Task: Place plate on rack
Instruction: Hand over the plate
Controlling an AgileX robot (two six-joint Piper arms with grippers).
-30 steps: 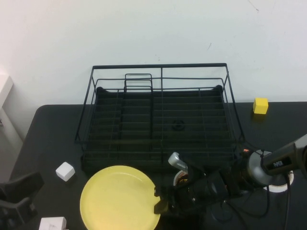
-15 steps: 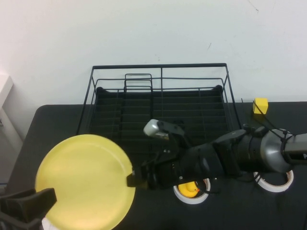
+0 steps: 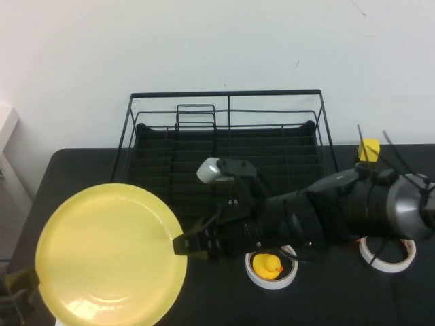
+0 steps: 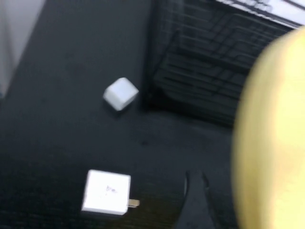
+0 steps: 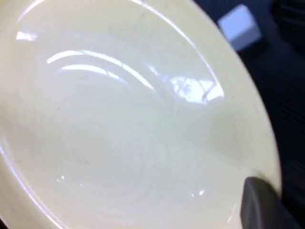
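— Pale-yellow and glossy, with faint concentric rings in its shallow well: that is how we see the plate [image 3: 111, 253], round and lifted off the black table [image 3: 340, 299], in front of the rack's left end and outside it.

— We agree. Our right gripper [image 3: 182, 245] pinches its right edge, fingers pressed onto the rim. A second ago the plate lay flat and lower by the rack's front; since then it has risen, moved left and tilted its face toward the camera.

— The rack [image 3: 228, 163] is black wire, rectangular, with a raised rail frame and slotted dividers. No readable writing anywhere; the white block [image 4: 106, 192] carries a faint mark we cannot read.

— Our left gripper [image 3: 17, 297] sits at the near-left corner, mostly behind the plate; we cannot tell whether it is open or closed.

— A white cube [image 4: 120, 93] lies near the rack's corner. A yellow rubber duck [image 3: 267, 264] sits inside a white tape roll [image 3: 272, 279], another tape roll [image 3: 387, 252] lies to the right, and a yellow cube [image 3: 369, 149] stands by the rack's far-right side
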